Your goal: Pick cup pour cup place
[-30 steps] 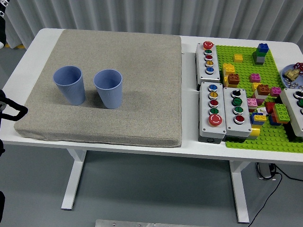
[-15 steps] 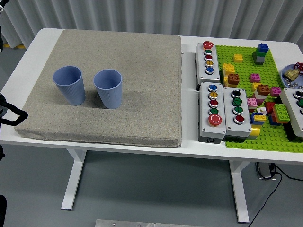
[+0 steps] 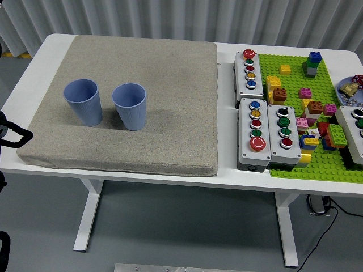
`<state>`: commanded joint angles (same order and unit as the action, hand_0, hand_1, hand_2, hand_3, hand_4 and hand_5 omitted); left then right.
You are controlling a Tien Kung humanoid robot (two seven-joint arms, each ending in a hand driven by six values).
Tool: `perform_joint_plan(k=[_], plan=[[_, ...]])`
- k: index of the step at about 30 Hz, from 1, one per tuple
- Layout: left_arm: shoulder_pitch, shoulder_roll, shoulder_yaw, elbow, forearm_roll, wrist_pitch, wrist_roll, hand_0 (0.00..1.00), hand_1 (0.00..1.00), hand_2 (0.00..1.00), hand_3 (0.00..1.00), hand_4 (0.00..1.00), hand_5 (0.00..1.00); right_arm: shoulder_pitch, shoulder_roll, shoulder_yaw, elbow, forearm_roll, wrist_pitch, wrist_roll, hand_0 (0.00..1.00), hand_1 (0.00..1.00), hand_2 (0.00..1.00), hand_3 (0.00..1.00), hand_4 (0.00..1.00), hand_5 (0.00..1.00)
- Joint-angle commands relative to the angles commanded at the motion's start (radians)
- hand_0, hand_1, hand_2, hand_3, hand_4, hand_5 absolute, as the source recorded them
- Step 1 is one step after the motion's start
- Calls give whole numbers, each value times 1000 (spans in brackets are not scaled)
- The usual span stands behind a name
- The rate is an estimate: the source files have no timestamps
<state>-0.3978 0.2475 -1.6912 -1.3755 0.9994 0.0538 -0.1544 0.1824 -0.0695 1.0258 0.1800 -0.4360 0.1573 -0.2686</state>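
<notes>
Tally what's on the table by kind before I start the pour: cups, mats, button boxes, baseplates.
Blue cups: 2, left cup and right cup, both upright on the mat
Grey mat: 1
Button boxes fully in view: 3
Green baseplate: 1
Total: 7

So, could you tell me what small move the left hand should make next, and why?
Probably reach right toward the left cup: the left hand is high above the table, holding nothing, and both cups stand upright, untouched.

Ribbed matt plastic cups [image 3: 83, 102]; rough woven cloth mat [image 3: 136, 85].
</notes>
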Motion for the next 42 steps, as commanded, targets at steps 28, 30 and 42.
perform_joint_plan(k=[28,30,42], plan=[[-7,-19,-5,-16,8,1,3,844,841,986,978,901,998,7,6,22,0,36,9,-21,752,736,806,641,157,194],[-7,-21,-4,-16,10,1,4,844,841,986,978,901,998,7,6,22,0,36,9,-21,752,736,806,641,157,194],[-7,-20,-12,-22,17,1,5,842,837,982,976,897,998,6,6,36,0,20,10,-21,749,733,805,637,167,214]])
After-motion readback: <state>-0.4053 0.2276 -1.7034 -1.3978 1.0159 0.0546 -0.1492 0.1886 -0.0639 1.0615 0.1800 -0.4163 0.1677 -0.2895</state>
